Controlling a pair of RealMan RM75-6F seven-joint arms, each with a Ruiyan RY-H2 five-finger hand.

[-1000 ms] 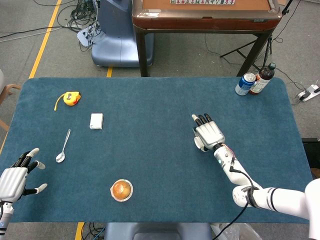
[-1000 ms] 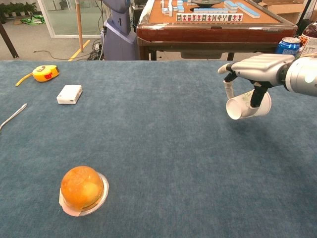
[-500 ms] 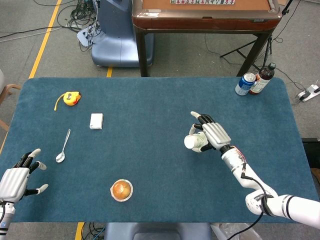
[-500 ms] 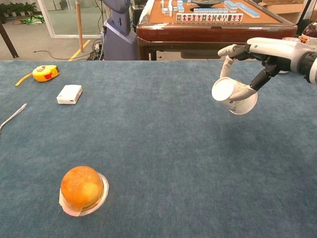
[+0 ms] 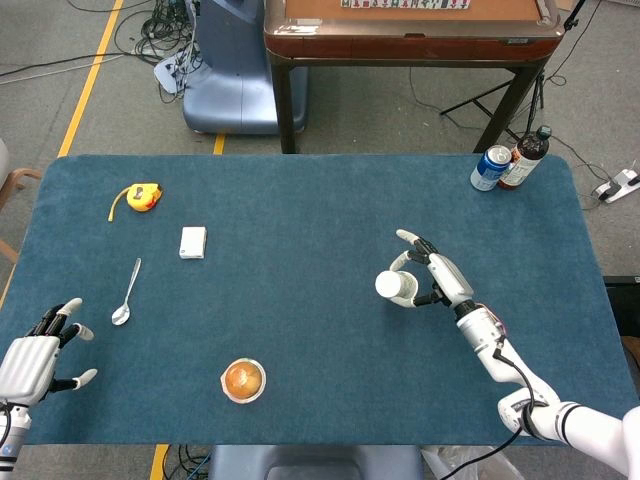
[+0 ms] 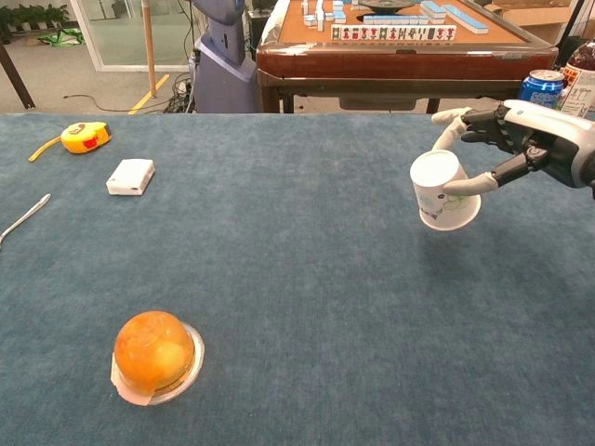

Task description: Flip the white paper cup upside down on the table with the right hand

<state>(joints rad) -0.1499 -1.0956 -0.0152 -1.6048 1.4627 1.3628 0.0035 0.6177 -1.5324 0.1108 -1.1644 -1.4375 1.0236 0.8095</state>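
Note:
The white paper cup point(image 5: 393, 287) point(image 6: 442, 190) is turned nearly upside down at the right middle of the blue table point(image 5: 300, 330), base up, mouth down and slightly tilted. My right hand point(image 5: 437, 280) point(image 6: 509, 139) holds it from the right side, with the thumb against one side of the cup's wall and a finger point(image 6: 449, 126) curved round the far side. Whether the rim touches the cloth I cannot tell. My left hand point(image 5: 36, 350) lies at the front left corner, fingers spread, holding nothing.
A burger in a clear dish point(image 5: 243, 380) point(image 6: 154, 356) sits front centre. A spoon point(image 5: 127, 292), a white box point(image 5: 192, 242) point(image 6: 130, 176) and a yellow tape measure point(image 5: 141, 196) point(image 6: 84, 137) lie on the left. A can point(image 5: 490, 167) and a bottle point(image 5: 525, 157) stand at the back right corner.
My right hand has rolled over with the cup, bringing it from lying sideways with its mouth to the right to base up. The hand also rose higher above the table. The left hand barely moved.

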